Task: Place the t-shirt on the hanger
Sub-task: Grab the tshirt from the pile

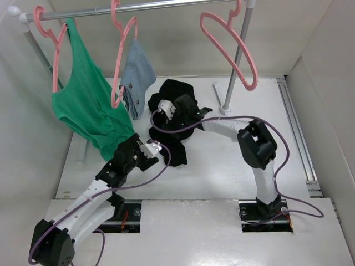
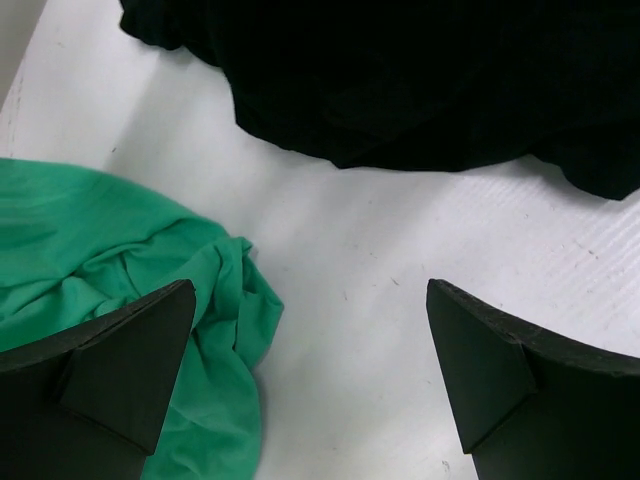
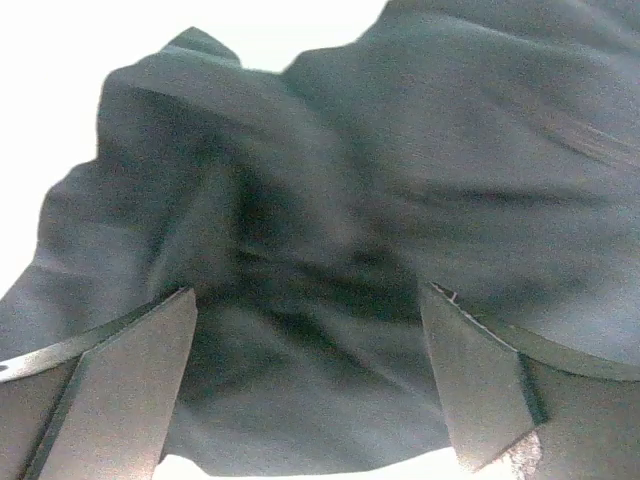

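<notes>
Right gripper (image 3: pixel 308 290), jaws spread and empty, over crumpled black cloth t-shirt (image 1: pixel 176 151); left gripper (image 2: pixel 310 290) likewise released. Risk: pinching bunched layers hides the neckline from the thin pink plastic hanger (image 1: pixel 255 75) at one o'clock.

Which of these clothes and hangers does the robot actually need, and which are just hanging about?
Needed: crumpled black cloth t-shirt; empty thin pink plastic hanger.
Just there: green tank top; small blue-grey garment; metal rail.
</notes>
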You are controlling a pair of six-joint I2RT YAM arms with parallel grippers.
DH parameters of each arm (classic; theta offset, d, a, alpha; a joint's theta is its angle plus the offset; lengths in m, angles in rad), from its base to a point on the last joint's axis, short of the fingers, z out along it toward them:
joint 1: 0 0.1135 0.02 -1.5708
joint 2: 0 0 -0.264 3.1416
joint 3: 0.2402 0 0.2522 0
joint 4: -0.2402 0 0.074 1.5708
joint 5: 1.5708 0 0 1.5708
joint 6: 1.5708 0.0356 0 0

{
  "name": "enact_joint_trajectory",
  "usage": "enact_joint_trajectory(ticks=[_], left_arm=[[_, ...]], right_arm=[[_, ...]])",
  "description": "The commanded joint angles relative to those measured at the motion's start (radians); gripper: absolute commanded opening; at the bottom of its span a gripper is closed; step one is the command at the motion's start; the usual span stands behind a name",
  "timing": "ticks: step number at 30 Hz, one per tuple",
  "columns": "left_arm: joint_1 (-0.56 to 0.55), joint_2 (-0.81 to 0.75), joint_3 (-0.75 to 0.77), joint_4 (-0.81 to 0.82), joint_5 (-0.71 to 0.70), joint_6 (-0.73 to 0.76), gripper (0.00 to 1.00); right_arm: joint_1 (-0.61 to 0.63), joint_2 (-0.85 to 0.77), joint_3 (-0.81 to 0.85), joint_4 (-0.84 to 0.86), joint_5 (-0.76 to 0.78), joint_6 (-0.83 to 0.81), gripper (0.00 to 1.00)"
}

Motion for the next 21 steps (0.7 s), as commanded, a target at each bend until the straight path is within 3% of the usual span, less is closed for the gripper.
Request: enact_joint_trajectory(ticks=[1,4,5,6,8,11,16,21], left_arm=[[-0.005,-0.043,-0.020,0.047,-0.039,-0.053,1.00],[-0.005,-0.080,-0.030,0.024,-0.039,-0.053,1.00],[-0.005,-0.090,-0.030,0.024,-0.039,-0.053,1.00],[-0.005,-0.099,-0.030,0.024,-0.039,-0.053,1.00],[-0.005,-0.123,-0.030,0.024,-0.039,-0.063,1.00],[-0.005,-0.133,-0.030,0.015,-0.017,-0.063,0.99],[-0.005,-0.104,-0.005,0.006,0.058,-0.063,0.82],[-0.005,0.065,0.081,0.069,0.088,-0.113,0.74]], right_arm=[[0.023,0.004,-0.023,0.046,-0.084,-0.016,0.96],[-0.003,0.042,-0.023,0.032,-0.205,-0.005,0.63],[-0.014,0.052,-0.045,0.023,-0.225,0.006,0.48],[-0.028,0.052,-0.065,0.023,-0.242,0.015,0.22],[-0.066,-0.011,-0.181,0.023,-0.287,0.015,0.02],[-0.091,-0.127,-0.321,0.040,-0.297,0.004,0.00],[-0.111,-0.391,-0.493,-0.164,-0.288,-0.046,0.00],[-0.178,-0.569,-0.599,-0.276,-0.330,0.000,0.03]])
